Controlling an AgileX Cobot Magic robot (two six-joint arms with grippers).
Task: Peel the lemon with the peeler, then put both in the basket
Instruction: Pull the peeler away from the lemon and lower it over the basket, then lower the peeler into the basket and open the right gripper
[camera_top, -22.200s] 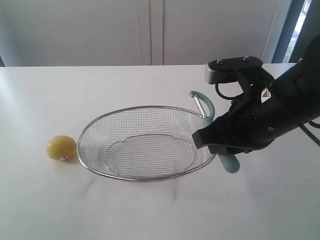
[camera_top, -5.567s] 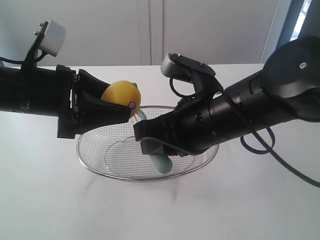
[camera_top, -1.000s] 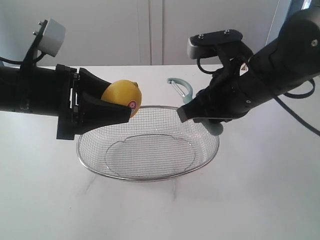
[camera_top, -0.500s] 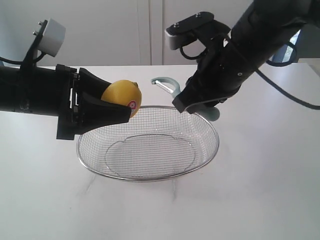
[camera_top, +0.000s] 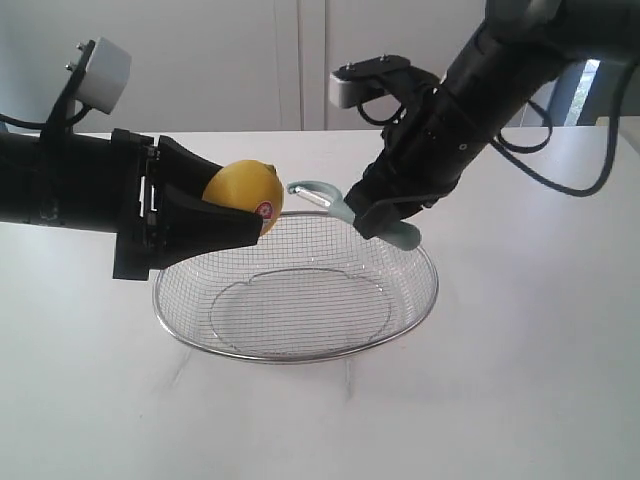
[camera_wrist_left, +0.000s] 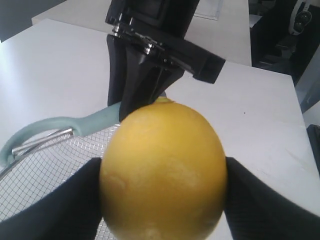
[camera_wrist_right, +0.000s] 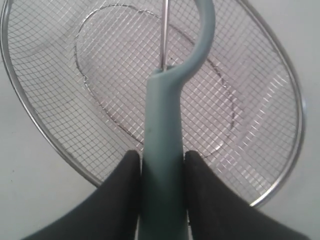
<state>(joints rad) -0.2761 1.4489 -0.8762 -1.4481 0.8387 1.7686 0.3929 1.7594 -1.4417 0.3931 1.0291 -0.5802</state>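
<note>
My left gripper is shut on the yellow lemon, held in the air over the left rim of the wire basket; its red-and-white sticker faces right. In the left wrist view the lemon sits between both black fingers. My right gripper is shut on the teal peeler, held above the basket's back right part, its loop head close to the lemon's right side. The right wrist view shows the peeler clamped by its handle, the basket below it.
The basket stands on a white table. A pale wall rises behind the table's far edge. Both black arms hang over the basket.
My right arm has swung left with the peeler, bringing its head from behind the basket to just beside the lemon. The left arm has lifted the lemon off the table.
</note>
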